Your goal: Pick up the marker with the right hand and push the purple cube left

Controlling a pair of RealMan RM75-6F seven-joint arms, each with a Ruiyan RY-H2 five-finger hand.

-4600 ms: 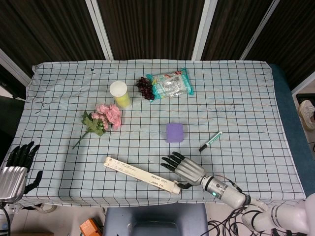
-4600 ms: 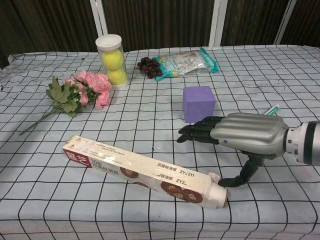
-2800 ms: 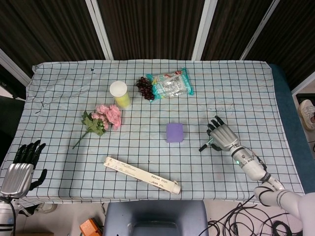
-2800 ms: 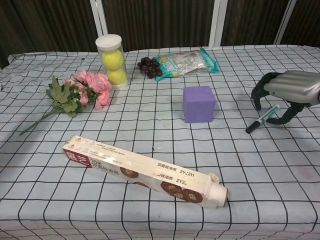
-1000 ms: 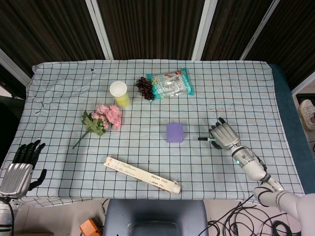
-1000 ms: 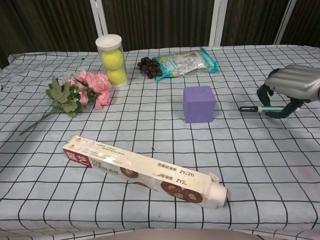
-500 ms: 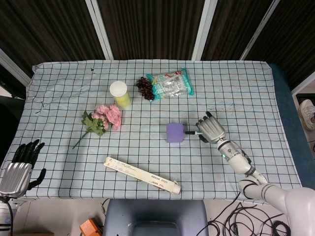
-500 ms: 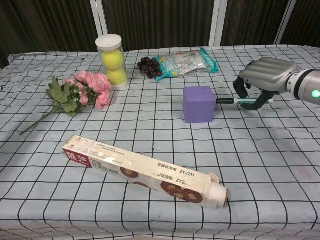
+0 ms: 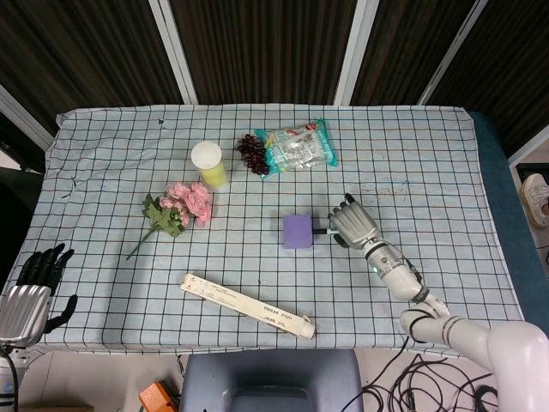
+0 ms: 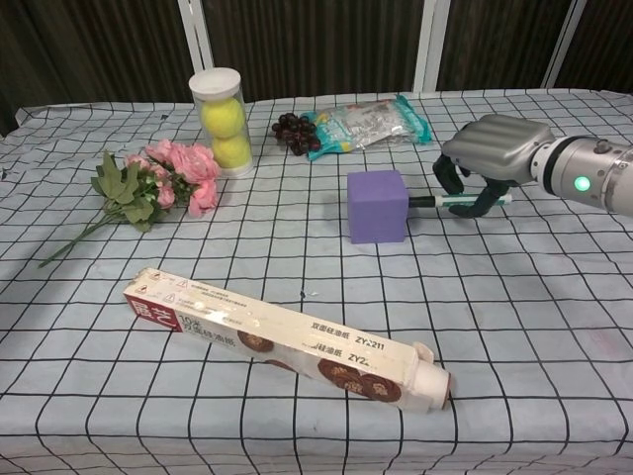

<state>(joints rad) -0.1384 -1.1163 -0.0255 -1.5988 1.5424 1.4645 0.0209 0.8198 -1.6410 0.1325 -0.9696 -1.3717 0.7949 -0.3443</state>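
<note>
- Marker [image 10: 450, 200] is lying level, its dark tip touching the purple cube's [image 10: 377, 206] right face.
- Right hand [image 10: 487, 148] is gripping the marker, directly right of the cube.

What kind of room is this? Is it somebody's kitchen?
Probably not a kitchen; it looks like a robot test room. A table with a checked cloth holds mixed practice things: a purple cube, a tube of tennis balls and fake flowers. Loose cables lie on the floor.
</note>
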